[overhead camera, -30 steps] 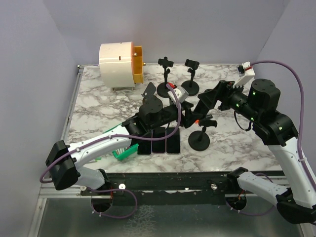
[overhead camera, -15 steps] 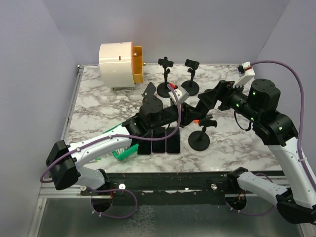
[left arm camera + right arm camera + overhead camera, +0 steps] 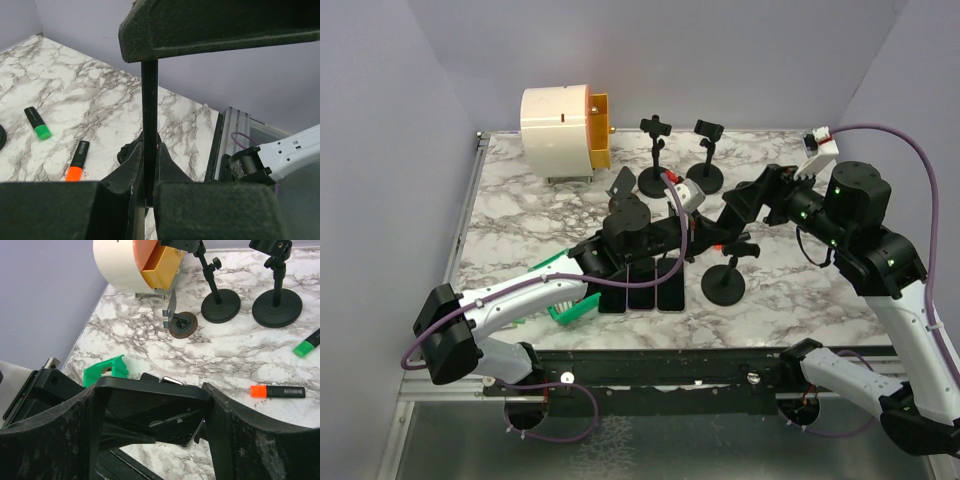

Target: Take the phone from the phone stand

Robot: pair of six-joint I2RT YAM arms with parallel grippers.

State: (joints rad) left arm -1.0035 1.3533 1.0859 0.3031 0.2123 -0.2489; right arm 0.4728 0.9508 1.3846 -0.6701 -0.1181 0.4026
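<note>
The phone [image 3: 150, 407] is a thin black slab held on edge above the table. My right gripper [image 3: 152, 405] spans its width, one finger against each end, so it is shut on the phone. My left gripper [image 3: 149, 160] is shut across the thickness of the phone [image 3: 149, 110], which shows there as a narrow upright black strip. In the top view the left gripper [image 3: 698, 235] and right gripper [image 3: 728, 215] meet just left of the black phone stand [image 3: 723, 285], whose clamp head is beside them. I cannot tell whether the phone still touches the clamp.
Three dark phones [image 3: 642, 288] lie flat near the front edge beside a green holder [image 3: 565, 305]. Two more stands [image 3: 658, 178] [image 3: 706, 176] and a white-and-orange drum [image 3: 565, 120] stand at the back. An orange highlighter [image 3: 277, 391] and a green one [image 3: 306, 346] lie loose.
The left gripper's jaws have closed onto the phone's thin edge. Both arms have hardly shifted, and the right gripper's hold is the same.
</note>
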